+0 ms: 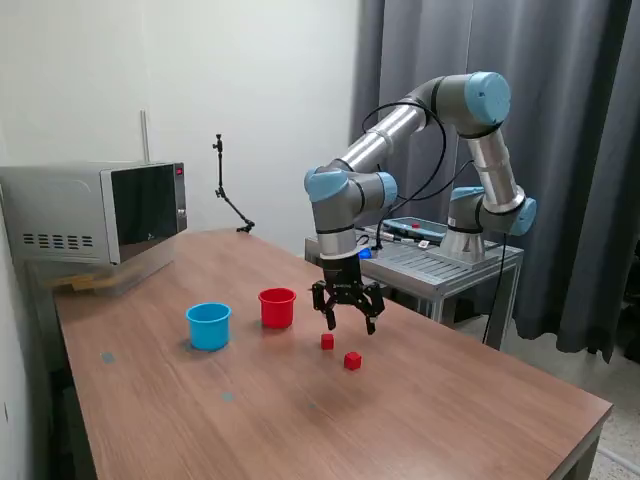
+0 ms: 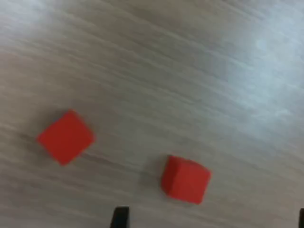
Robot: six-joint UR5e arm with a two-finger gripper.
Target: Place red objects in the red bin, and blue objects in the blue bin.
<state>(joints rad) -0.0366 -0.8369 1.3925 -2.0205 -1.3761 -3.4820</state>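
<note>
Two small red cubes lie on the wooden table: one (image 1: 327,341) nearer the cups, the other (image 1: 352,361) a little toward the exterior view's right. Both show in the wrist view, one (image 2: 65,137) and the other (image 2: 185,179). My gripper (image 1: 349,321) hangs open and empty just above and behind them, touching neither. The red cup (image 1: 277,307) and the light blue cup (image 1: 208,326) stand upright to the exterior view's left of the cubes. The dark blue cubes are not in view.
A microwave (image 1: 95,215) stands at the table's far left in the exterior view. A small stand (image 1: 228,190) rises at the back edge. A metal cart (image 1: 440,262) holds the arm's base behind the table. Dark curtains hang at the right.
</note>
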